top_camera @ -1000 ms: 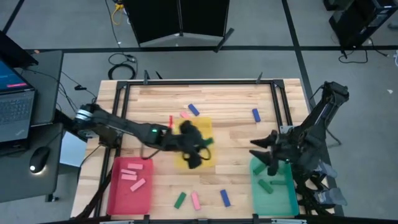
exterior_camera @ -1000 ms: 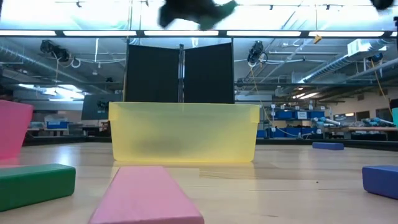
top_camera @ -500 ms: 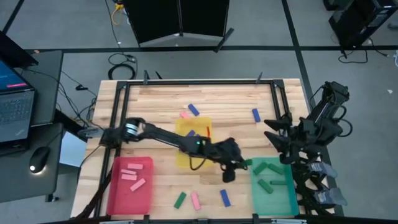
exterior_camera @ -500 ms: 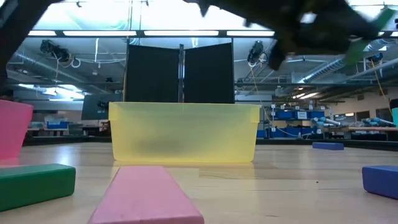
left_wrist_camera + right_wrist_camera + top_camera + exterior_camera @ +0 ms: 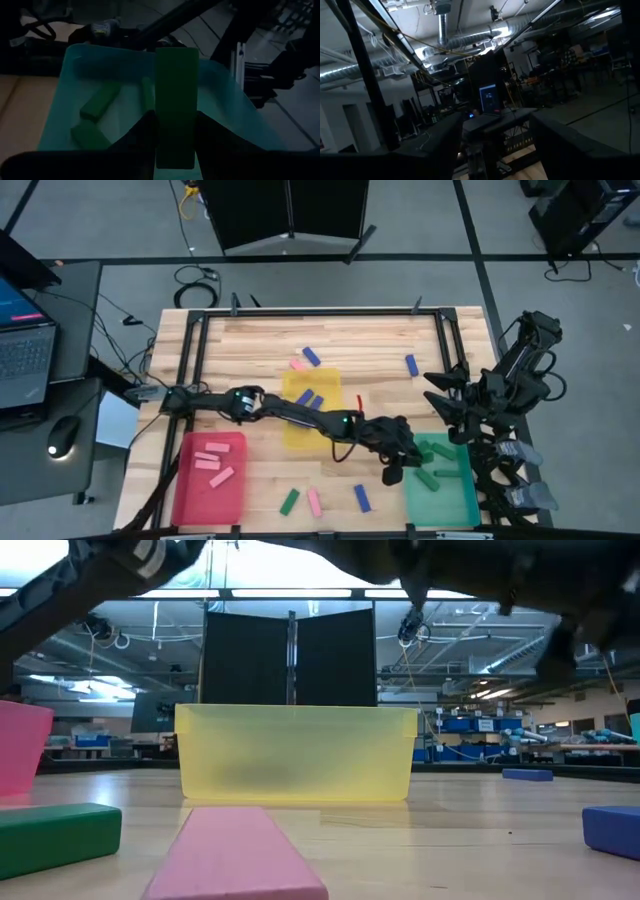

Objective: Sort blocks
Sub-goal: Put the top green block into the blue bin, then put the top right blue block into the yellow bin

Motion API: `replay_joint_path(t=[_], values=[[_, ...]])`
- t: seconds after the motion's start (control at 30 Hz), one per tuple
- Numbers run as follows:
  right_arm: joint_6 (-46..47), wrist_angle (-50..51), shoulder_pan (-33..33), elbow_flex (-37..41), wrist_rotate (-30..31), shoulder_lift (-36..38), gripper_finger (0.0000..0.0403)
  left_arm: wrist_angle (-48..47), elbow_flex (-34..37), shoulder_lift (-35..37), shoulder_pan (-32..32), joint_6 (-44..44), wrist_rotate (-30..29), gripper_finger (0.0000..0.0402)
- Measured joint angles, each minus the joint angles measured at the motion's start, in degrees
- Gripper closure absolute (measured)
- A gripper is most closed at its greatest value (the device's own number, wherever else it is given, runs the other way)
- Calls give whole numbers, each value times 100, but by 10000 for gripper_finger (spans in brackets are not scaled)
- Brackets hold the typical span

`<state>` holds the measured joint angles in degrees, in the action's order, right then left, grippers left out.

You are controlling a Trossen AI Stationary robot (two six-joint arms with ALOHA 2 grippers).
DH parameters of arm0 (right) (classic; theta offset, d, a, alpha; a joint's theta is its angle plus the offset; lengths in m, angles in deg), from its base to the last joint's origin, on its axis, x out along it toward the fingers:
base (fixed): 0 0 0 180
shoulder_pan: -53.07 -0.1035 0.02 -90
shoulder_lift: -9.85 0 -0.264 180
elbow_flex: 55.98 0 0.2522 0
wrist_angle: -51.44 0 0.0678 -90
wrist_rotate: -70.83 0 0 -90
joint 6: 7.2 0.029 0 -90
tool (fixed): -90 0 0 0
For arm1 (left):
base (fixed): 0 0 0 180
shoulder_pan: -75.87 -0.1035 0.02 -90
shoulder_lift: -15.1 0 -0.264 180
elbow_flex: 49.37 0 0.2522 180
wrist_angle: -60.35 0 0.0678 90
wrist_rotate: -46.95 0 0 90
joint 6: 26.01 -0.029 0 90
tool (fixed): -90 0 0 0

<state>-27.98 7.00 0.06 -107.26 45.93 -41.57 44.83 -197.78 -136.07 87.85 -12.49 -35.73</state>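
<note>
My left gripper (image 5: 398, 468) has reached across the table to the left rim of the teal tray (image 5: 470, 502) and is shut on a green block (image 5: 175, 90). In the left wrist view, three green blocks (image 5: 99, 102) lie on the floor of the teal tray (image 5: 75, 60) beneath it. Blue blocks (image 5: 310, 400) lie in the yellow tray (image 5: 292, 438) and pink blocks (image 5: 210, 460) in the red tray (image 5: 190, 500). Loose blocks lie flat on the table: green (image 5: 289, 501), pink (image 5: 315, 502), blue (image 5: 362, 498). My right gripper (image 5: 440, 398) waits open, raised by the table's right edge. My left gripper pinches the green block between its two fingers, one on each long side near the block's rear end (image 5: 175, 145). The block lies along the fingers and sticks out ahead of them. It is lifted clear, over the teal tray's left part.
More loose blocks lie near the far edge: pink (image 5: 297, 364), blue (image 5: 312, 356), blue (image 5: 411, 364). In the low view, the yellow tray (image 5: 295, 755) stands mid-table, with a green block (image 5: 55, 835), a pink block (image 5: 235, 855) and a blue block (image 5: 612, 830) close in front.
My left arm has swung from above the yellow tray toward the table's right and near side, carrying the green block to the teal tray's left rim. My right gripper has drawn back from over the teal tray toward the right edge and has then kept still.
</note>
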Motion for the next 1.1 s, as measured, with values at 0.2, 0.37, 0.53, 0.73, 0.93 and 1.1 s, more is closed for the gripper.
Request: replay_joint_path(t=[0.2, 0.37, 0.53, 0.73, 0.93, 1.1], values=[[2, 5, -2, 0, 2, 0, 161, -15, -1, -54, -2, 107, 12, 230], [2, 16, -2, 0, 6, 0, 162, -321, -19, 89, -73, 54, 202, 98], [-10, 43, -32, 0, 228, 0, 161, -367, -43, 405, -84, -68, 89, 72], [-551, 111, -105, 47, 2465, 10, 168, -480, 739, 1302, -107, -441, -70, 145], [-483, 84, 217, 240, 2504, 20, 176, 1176, 3334, 2840, -157, -413, -443, 217], [88, 324, 732, 526, 2495, -150, 183, 2514, 5793, 4473, -142, -329, -1240, 241]])
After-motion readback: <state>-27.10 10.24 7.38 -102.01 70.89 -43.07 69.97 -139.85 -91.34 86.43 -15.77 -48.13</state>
